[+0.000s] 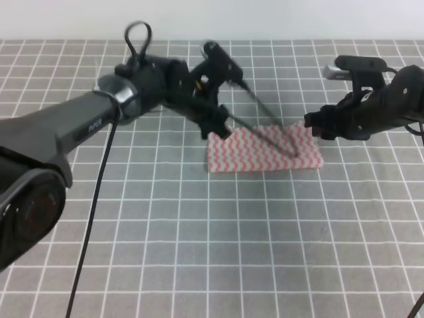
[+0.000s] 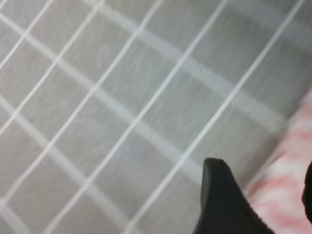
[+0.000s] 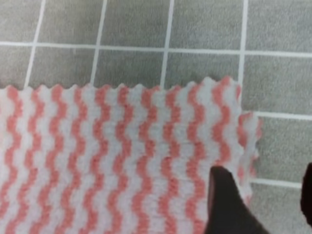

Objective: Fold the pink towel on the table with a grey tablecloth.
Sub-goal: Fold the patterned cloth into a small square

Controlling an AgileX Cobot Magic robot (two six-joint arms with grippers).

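While the pink towel (image 1: 265,148) lies as a flat, wide band near the middle of the bench (image 1: 199,252), its zigzag stripes run across grey cloth ruled with white lines. At its left end the left tool (image 1: 218,126) hangs just above the edge, fingers (image 2: 222,204) apart and gripping nothing. Over the right end the right tool (image 1: 317,127) hovers close to the corner, its dark fingers (image 3: 224,202) also spread and empty.
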